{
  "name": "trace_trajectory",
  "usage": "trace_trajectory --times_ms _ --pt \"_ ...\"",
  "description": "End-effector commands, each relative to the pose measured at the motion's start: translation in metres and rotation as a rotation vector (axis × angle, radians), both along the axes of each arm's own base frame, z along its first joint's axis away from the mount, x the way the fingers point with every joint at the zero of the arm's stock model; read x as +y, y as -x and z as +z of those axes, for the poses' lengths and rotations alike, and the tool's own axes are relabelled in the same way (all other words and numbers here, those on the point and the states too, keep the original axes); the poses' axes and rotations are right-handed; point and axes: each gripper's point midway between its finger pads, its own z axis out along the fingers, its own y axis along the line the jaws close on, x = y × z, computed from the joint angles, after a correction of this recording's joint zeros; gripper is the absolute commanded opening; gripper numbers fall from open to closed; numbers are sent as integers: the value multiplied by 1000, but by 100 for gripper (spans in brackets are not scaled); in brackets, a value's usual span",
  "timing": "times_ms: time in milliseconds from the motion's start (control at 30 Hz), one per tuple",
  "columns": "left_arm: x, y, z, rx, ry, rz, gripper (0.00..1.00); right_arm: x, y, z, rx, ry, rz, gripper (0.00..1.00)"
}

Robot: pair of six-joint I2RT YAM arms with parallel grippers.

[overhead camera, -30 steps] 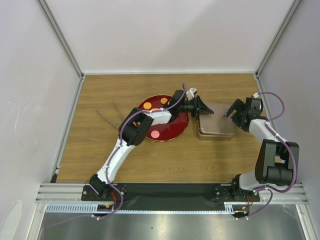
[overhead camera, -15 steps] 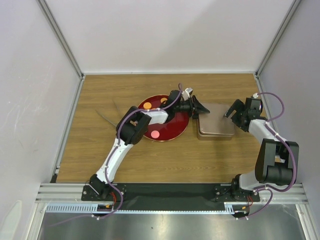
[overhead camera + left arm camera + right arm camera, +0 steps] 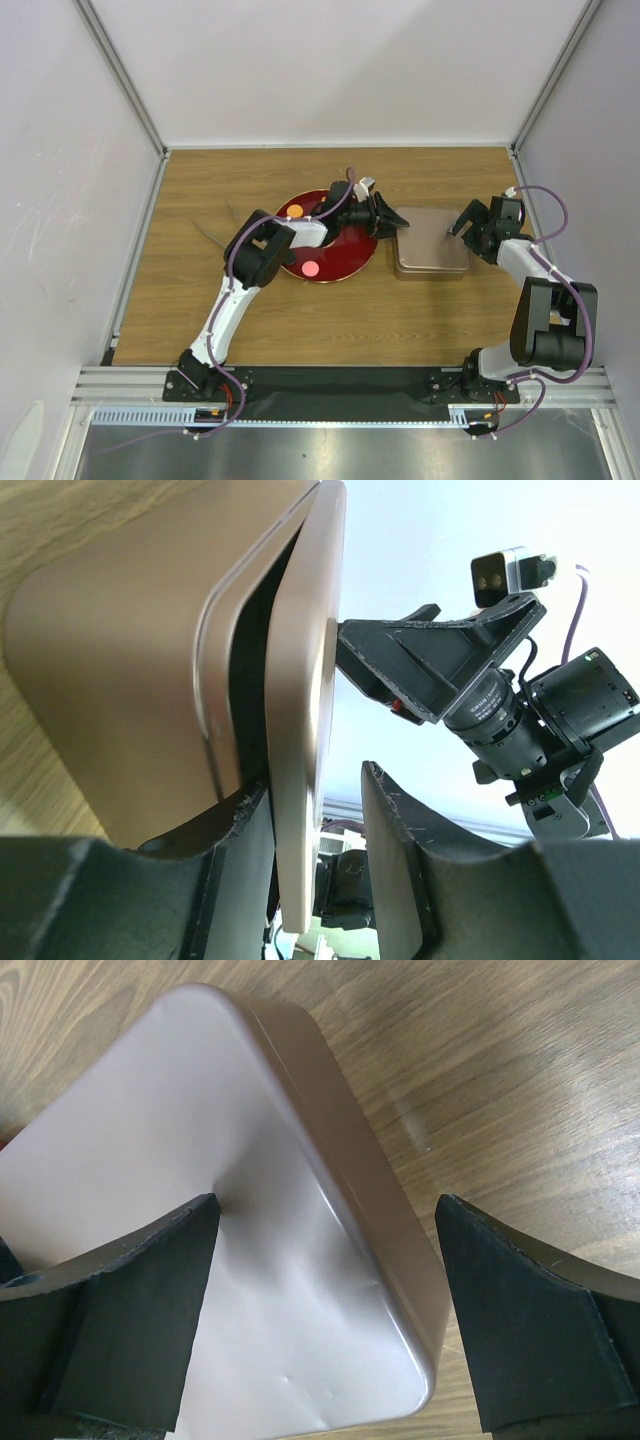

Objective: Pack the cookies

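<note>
Two cookies show on the dark-red plate: an orange one and a pink one. Any others are hidden by the left arm. The metal tin lies right of the plate. My left gripper is open at the tin's left edge. In the left wrist view its jaws straddle the lid's rim, one finger in the gap under the lid, the other clear of it. My right gripper is open over the tin's far right corner, one finger touching the lid.
The tin's base rests on the wooden table. White walls close in the back and both sides. The left arm crosses over the plate. The right arm's camera looks down at the tin's lid and the table.
My left gripper has drawn back to the left, from over the tin's left part to its left edge. The lid now lies lower on the base. The right gripper has hardly moved.
</note>
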Motion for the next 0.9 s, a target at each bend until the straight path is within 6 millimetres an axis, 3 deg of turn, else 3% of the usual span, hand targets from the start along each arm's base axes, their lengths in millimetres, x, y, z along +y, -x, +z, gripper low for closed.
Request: trace_trajectory --times_ms 0,667,867 --pt "9 -2 33 -92 31 1 44 -3 -2 -2 -10 12 3 94" --pt "31 -2 23 -101 -9 13 44 3 -4 -2 -7 20 9 94" --pt "34 -1 23 -115 -22 11 49 4 -4 -1 -4 26 13 94"
